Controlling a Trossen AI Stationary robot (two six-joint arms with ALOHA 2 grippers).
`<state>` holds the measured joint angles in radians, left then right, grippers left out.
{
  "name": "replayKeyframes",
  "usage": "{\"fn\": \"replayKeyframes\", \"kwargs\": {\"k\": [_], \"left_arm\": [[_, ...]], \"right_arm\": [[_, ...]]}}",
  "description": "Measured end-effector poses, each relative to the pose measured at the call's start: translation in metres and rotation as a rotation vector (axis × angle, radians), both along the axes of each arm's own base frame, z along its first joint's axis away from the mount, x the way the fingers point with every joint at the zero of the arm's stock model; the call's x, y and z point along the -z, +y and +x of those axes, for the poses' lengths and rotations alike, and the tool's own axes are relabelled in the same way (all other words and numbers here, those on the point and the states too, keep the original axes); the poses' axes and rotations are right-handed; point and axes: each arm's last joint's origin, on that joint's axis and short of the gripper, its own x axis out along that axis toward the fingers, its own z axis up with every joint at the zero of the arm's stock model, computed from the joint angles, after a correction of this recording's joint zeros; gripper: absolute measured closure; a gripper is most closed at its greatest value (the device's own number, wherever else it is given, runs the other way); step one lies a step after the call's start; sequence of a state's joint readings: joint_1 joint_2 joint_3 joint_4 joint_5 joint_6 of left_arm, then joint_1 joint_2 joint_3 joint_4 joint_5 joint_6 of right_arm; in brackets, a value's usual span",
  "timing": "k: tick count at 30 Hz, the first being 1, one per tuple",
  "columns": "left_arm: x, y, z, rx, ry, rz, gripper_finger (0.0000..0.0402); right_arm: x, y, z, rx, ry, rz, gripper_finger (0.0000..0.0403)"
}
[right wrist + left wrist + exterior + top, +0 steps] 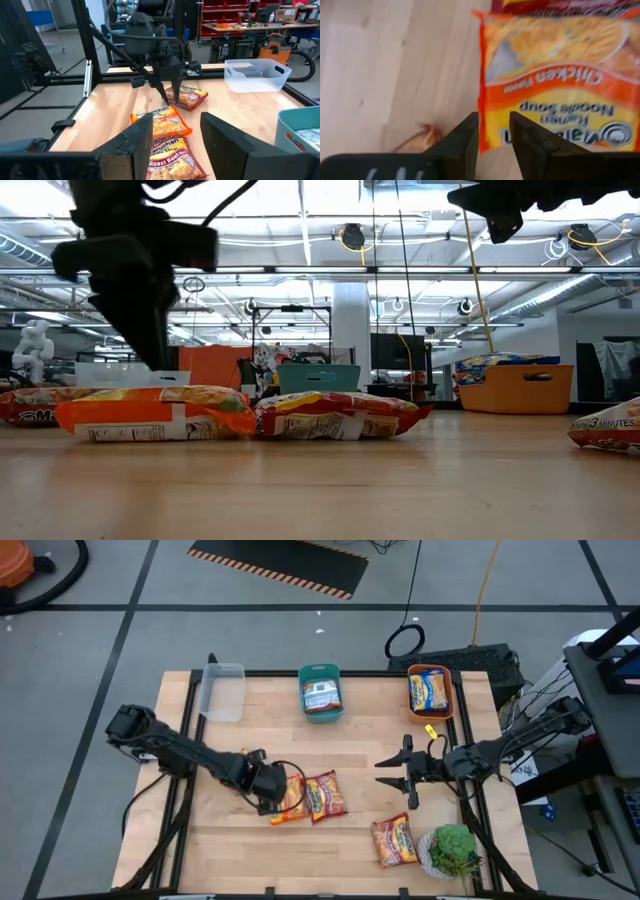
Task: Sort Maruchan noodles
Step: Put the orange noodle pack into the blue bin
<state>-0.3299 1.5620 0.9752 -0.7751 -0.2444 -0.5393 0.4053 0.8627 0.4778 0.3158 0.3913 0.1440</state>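
An orange-yellow noodle packet point(288, 800) lies flat on the table beside a red roast-beef packet point(325, 794). My left gripper point(268, 788) points down over the orange packet's left end. Its fingers are narrowly open on either side of the packet's edge point(481, 100); I cannot tell whether they touch it. Another packet point(189, 96) lies just behind that gripper. A further packet point(395, 840) lies near the front right. My right gripper point(398, 775) hovers open and empty, clear of the table, right of centre.
At the back stand a clear bin point(222, 690), a teal bin point(305, 690) holding a blue-white packet, and an orange bin point(450, 690) holding an blue-and-yellow packet. A green potted plant point(455, 850) stands at the front right corner. Bare wood lies at the front left.
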Motion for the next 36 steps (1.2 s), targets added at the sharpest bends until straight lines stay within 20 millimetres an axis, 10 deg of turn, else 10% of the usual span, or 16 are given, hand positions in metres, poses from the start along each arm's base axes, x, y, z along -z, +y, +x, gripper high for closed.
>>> {"fn": "replayKeyframes", "kwargs": {"k": [18,36], "left_arm": [[0.04,-0.006,-0.037,-0.009,0.131,0.055,0.0216],[0.056,-0.002,-0.024,0.19,-0.097,0.187,0.0199]], "right_arm": [[0.0,0.0,0.0,0.003,0.0,0.022,0.0243],[0.0,0.0,0.0,-0.004,0.0,-0.029,0.0243]]}}
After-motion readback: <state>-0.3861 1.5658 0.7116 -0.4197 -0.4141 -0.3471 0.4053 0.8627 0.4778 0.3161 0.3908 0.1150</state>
